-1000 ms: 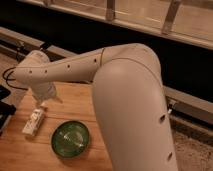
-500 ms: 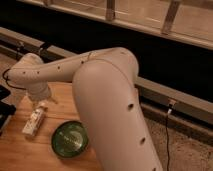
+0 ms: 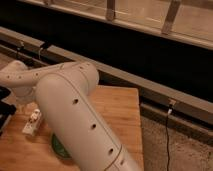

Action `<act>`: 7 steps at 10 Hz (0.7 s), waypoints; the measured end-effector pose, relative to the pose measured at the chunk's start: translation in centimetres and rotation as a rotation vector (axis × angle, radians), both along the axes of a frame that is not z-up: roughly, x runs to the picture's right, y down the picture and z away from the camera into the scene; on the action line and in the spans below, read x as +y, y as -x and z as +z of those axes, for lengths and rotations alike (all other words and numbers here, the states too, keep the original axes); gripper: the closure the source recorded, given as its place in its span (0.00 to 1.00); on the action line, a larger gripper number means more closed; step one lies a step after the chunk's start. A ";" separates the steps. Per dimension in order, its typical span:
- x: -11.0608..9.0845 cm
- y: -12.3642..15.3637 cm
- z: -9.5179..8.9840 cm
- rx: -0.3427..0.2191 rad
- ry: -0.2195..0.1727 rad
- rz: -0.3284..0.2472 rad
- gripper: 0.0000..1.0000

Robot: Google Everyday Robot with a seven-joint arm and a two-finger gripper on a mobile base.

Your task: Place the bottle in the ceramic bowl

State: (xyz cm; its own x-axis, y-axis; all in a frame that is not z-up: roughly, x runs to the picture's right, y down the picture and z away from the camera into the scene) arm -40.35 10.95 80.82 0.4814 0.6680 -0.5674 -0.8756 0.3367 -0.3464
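The bottle (image 3: 32, 123) lies on its side on the wooden table (image 3: 117, 112), pale with a whitish label and a light cap at its far end. The ceramic bowl (image 3: 56, 147) shows only as a green sliver with a dark rim; my white arm (image 3: 75, 115) covers the rest. It lies just right of the bottle and nearer the camera. My gripper (image 3: 23, 102) hangs from the wrist at the far left, just above and behind the bottle's cap end and apart from it. It holds nothing that I can see.
A black object (image 3: 5, 109) stands at the table's left edge next to the bottle. A dark wall with a grey rail (image 3: 150, 87) runs behind the table. A thin cable (image 3: 167, 137) hangs over the speckled floor on the right.
My arm's big link has swung toward the camera and left, now covering most of the bowl. The bottle lies where it was.
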 end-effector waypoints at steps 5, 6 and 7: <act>3.3 -1.3 2.1 0.021 0.082 0.012 0.35; 4.2 -1.1 2.4 0.022 0.103 0.007 0.35; 5.0 -0.9 2.7 0.023 0.122 0.001 0.35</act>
